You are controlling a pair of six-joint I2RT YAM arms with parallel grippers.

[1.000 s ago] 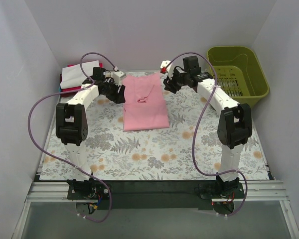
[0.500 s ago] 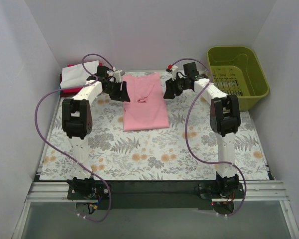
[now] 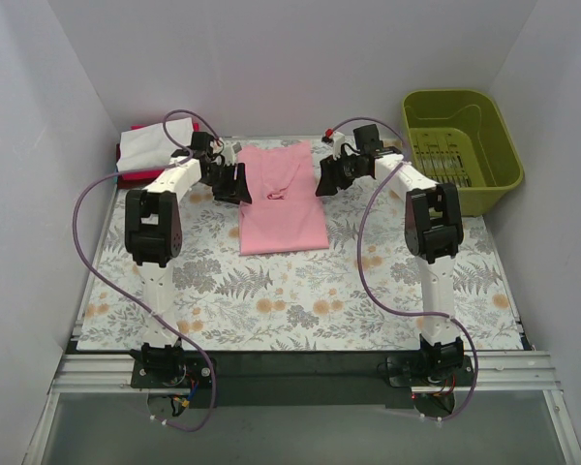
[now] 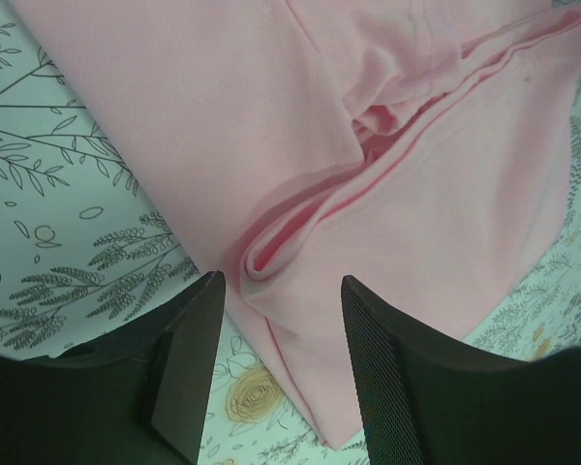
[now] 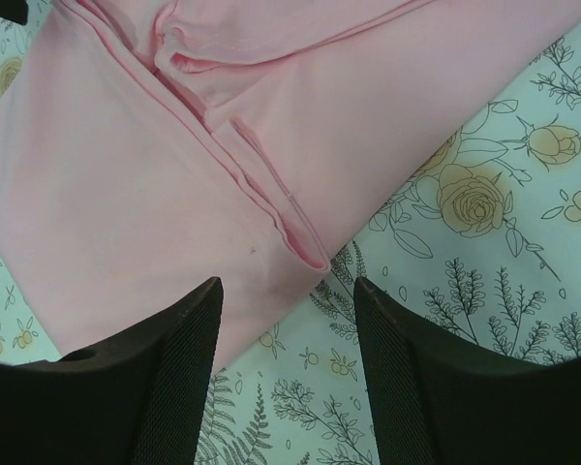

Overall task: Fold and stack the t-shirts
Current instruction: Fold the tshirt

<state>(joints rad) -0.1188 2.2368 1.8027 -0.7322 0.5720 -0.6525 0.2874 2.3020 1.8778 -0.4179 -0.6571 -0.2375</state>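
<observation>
A light pink t-shirt [image 3: 281, 199] lies folded into a long strip on the floral cloth at the back middle. My left gripper [image 3: 240, 183] is open at its left edge; the left wrist view shows the shirt [image 4: 387, 165] and its fold between the open fingers [image 4: 189, 368]. My right gripper [image 3: 326, 175] is open at the shirt's right edge; the right wrist view shows the pink edge [image 5: 174, 194] just ahead of the open fingers [image 5: 179, 378]. White [image 3: 140, 145] and red [image 3: 131, 177] shirts sit stacked at the back left.
A green plastic basket [image 3: 460, 145] stands at the back right. The floral table cloth [image 3: 300, 300] covers the table. White walls close in the left, back and right sides.
Both grippers have moved inward and down toward the pink shirt's side edges. The shirt has not moved.
</observation>
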